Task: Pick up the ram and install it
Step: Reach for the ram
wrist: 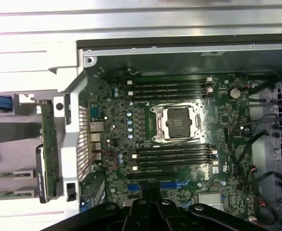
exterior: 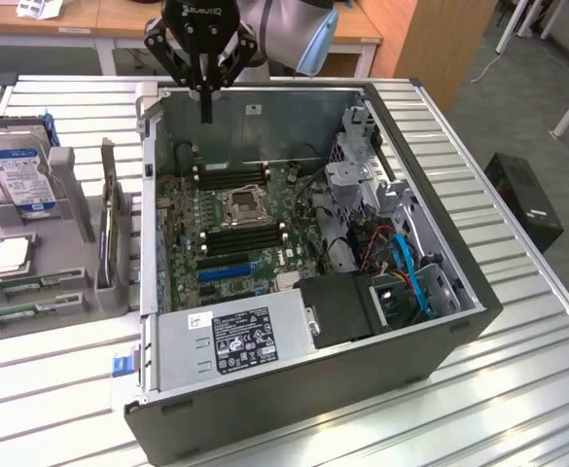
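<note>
Green ram (exterior: pixel 21 312) lies in the grey tray (exterior: pixel 55 261) on the table, 9 o'clock of the open case (exterior: pixel 265 389), well apart from the empty, pressed-together jaws hovering at its 11 o'clock rim; descending like that risks jabbing the stick instead of straddling it.

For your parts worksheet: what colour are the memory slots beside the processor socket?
Black memory slots with white end clips, best seen in the wrist view.
</note>
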`<state>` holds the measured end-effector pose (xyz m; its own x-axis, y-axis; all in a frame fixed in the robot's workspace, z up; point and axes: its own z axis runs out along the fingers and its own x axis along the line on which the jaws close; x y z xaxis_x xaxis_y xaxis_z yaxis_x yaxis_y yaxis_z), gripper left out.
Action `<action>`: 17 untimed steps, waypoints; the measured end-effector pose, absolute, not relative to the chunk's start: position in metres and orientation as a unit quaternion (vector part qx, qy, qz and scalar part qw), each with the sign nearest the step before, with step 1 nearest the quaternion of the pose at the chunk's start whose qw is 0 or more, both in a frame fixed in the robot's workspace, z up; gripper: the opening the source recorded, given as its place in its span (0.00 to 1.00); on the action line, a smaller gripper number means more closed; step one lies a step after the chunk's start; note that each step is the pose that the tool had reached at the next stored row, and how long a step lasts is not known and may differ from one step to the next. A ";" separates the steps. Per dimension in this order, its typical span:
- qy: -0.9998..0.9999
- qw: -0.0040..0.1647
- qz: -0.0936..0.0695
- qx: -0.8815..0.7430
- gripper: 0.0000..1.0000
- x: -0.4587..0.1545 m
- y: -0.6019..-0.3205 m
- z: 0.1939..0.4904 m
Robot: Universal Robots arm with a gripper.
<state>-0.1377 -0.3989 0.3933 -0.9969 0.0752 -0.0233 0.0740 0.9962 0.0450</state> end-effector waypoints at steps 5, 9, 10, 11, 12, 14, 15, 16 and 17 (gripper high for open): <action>0.999 0.013 0.022 0.037 0.11 -0.153 -0.399 0.393; 0.999 0.012 0.022 0.037 0.11 -0.169 -0.399 0.393; 0.999 0.012 0.022 0.037 0.11 -0.172 -0.399 0.393; 0.999 0.012 0.022 0.037 0.11 -0.176 -0.399 0.393; 0.999 0.012 0.022 0.037 0.11 -0.180 -0.399 0.393; 0.999 0.012 0.022 0.037 0.11 -0.188 -0.399 0.393; 0.999 0.012 0.022 0.037 0.11 -0.192 -0.399 0.393; 0.999 0.012 0.022 0.037 0.11 -0.197 -0.399 0.393; 0.999 0.012 0.022 0.037 0.11 -0.201 -0.399 0.393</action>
